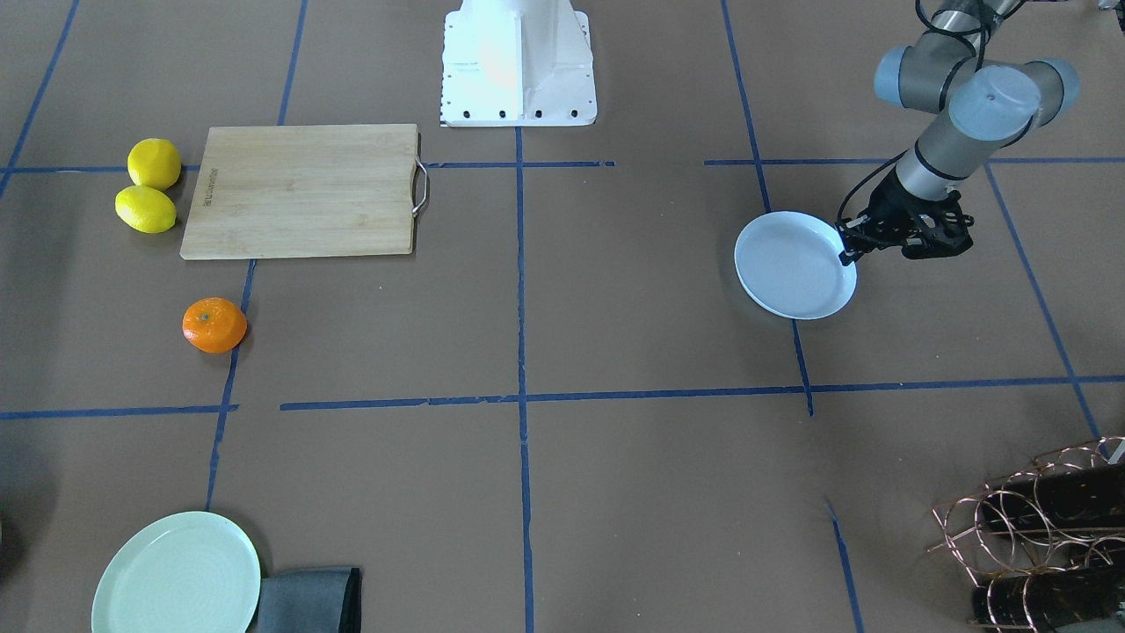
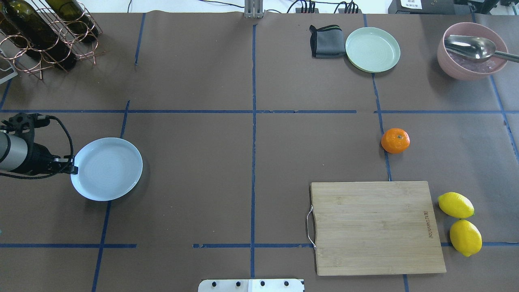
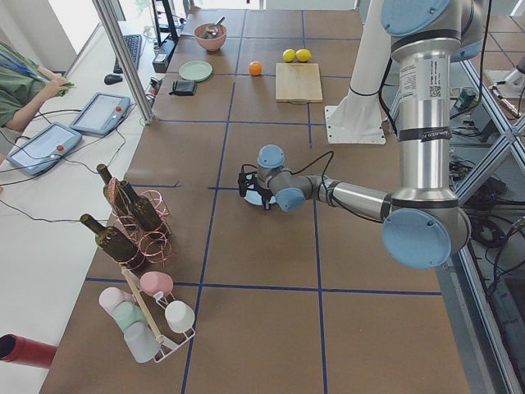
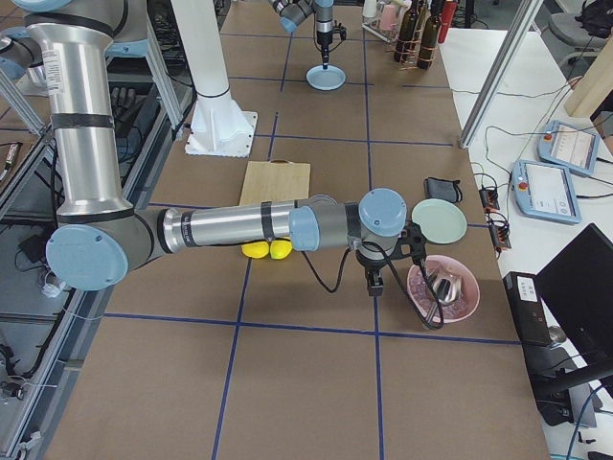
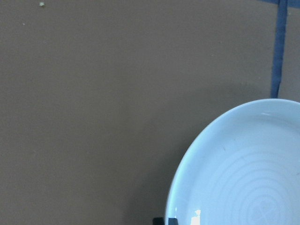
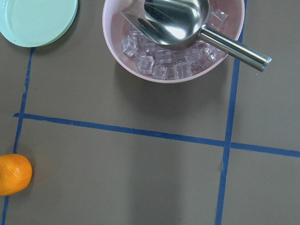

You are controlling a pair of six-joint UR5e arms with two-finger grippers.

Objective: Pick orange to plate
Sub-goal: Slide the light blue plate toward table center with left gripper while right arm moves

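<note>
Overhead exterior view gives us the orange (image 2: pixel 395 140) lying on a blue tape line on the desk (image 2: pixel 202 162), untouched and well apart from the plate (image 2: pixel 109 170). We judge only the grasp done yet: carry and release are left to finish. Left tool (image 2: pixel 73 170) touches the plate's rim and pinches it. Right tool (image 4: pixel 374 284) hangs near the orange, its spread unreadable.

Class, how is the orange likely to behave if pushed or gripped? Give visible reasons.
The orange looks round, so a push would probably roll it across the flat table. Its slightly flattened shape may stop it soon. Its slight sheen suggests it might slip in a loose grip.
</note>
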